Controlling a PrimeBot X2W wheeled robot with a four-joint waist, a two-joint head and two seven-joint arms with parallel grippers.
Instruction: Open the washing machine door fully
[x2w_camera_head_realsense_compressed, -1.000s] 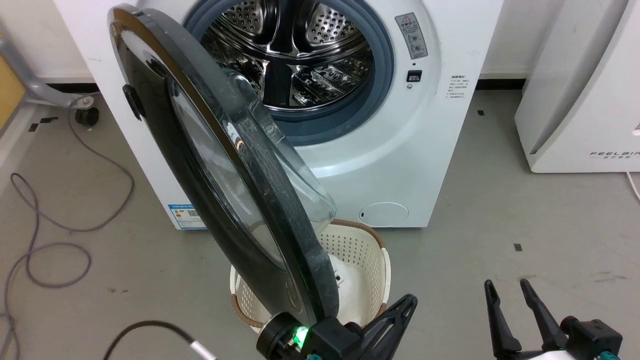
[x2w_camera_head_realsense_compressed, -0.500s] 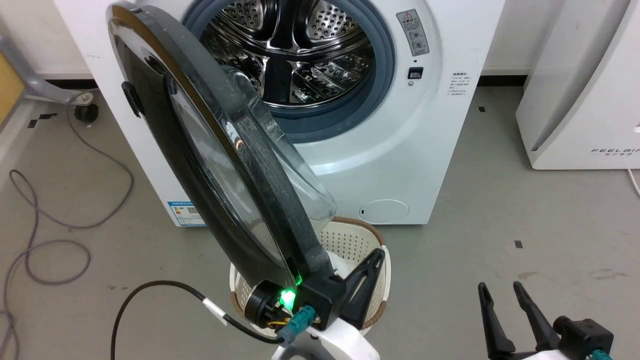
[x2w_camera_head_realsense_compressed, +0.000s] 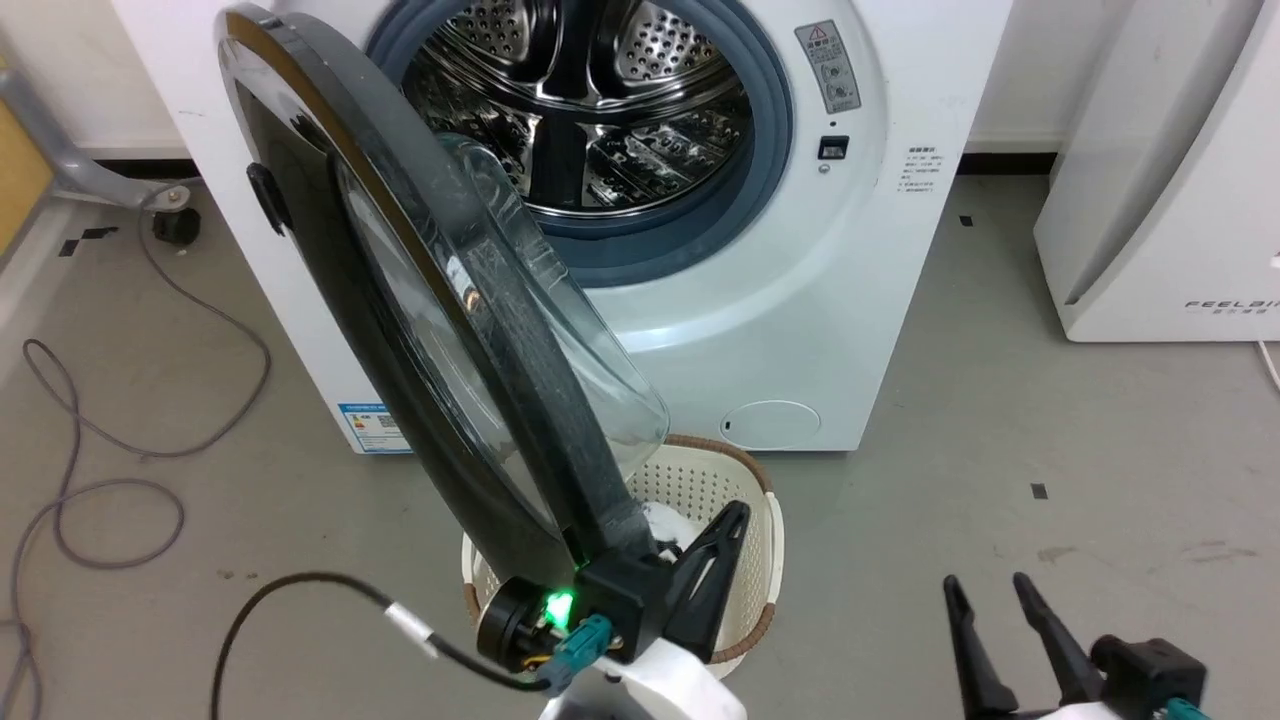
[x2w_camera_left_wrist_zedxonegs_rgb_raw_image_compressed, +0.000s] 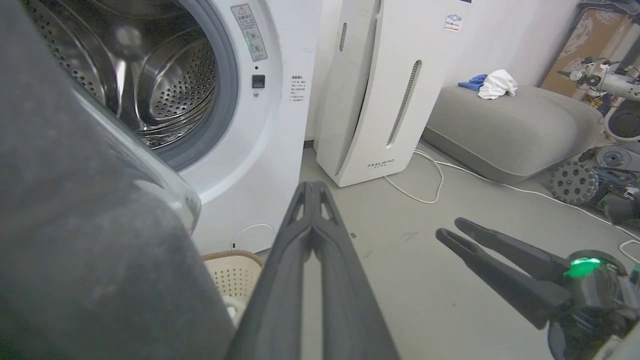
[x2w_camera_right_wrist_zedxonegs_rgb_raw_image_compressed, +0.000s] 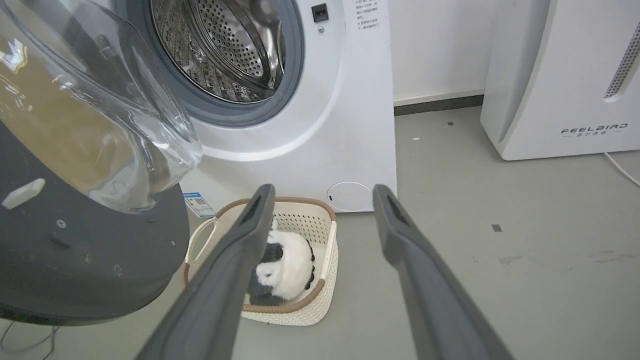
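Glossy black round washing machine door (x2w_camera_head_realsense_compressed: 400, 330) stands half-swung out from the white front-loading washing machine (x2w_camera_head_realsense_compressed: 800, 300), above a cream perforated basket (x2w_camera_head_realsense_compressed: 768, 520). At its lower rim sits the left gripper (x2w_camera_head_realsense_compressed: 733, 515), fingers pinched together, empty; the right gripper (x2w_camera_head_realsense_compressed: 985, 585) gapes, empty, well apart.

Outer face of door (x2w_camera_head_realsense_compressed: 300, 260) glossy black, reflective; its centre bowl clear smooth glass, inner rim matt dark grey, dusty-speckled. drum (x2w_camera_head_realsense_compressed: 650, 60) shiny perforated steel. ring (x2w_camera_head_realsense_compressed: 768, 130) around it matt grey rubber. washer (x2w_camera_head_realsense_compressed: 800, 330) body smooth white, slight gloss. basket (x2w_camera_head_realsense_compressed: 700, 480) cream perforated plastic, brown woven rim; toy (x2w_camera_right_wrist_zedxonegs_rgb_raw_image_compressed: 282, 270) inside fuzzy plush. floor (x2w_camera_head_realsense_compressed: 1000, 400) matt grey, scuffed. left claw (x2w_camera_head_realsense_compressed: 735, 515), right claw (x2w_camera_head_realsense_compressed: 985, 582) matt dark plastic.
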